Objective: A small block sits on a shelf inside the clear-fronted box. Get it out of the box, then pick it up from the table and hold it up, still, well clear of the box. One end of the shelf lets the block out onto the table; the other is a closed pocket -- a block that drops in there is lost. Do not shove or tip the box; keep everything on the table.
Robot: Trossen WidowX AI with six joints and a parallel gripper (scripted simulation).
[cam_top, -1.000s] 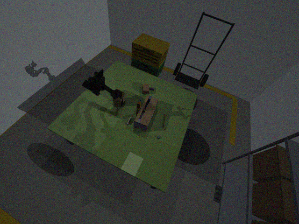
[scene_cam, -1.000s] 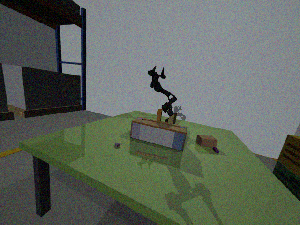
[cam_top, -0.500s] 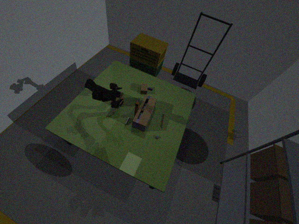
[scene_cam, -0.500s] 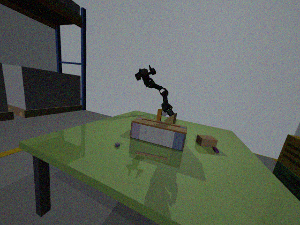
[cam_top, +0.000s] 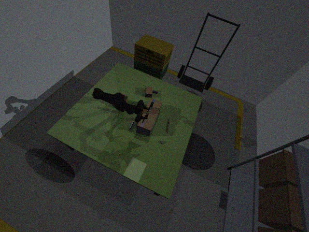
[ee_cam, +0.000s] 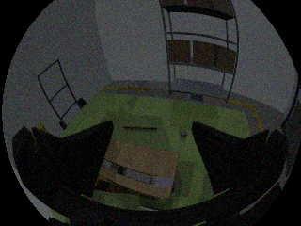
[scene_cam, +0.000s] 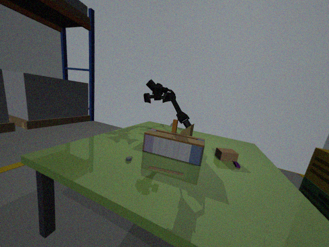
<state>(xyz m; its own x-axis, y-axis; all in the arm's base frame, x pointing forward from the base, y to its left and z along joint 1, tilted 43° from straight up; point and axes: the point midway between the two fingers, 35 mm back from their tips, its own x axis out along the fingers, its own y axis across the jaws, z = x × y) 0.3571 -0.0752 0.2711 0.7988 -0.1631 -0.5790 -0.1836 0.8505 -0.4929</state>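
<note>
The box stands upright on the green table. It has a brown top with a long slot, and a pale clear front with a violet panel at one end and a blue one at the other. I cannot make out the block or the shelf inside. My gripper is open and empty, well above the table and the box, fingers wide apart. In the wrist view the box lies below and between the fingers, and the left finger hides part of its surroundings.
A thin stick lies before the box's front. A small grey object lies beyond the violet end. Past the blue end are a brown brick and a purple piece. An orange post stands behind.
</note>
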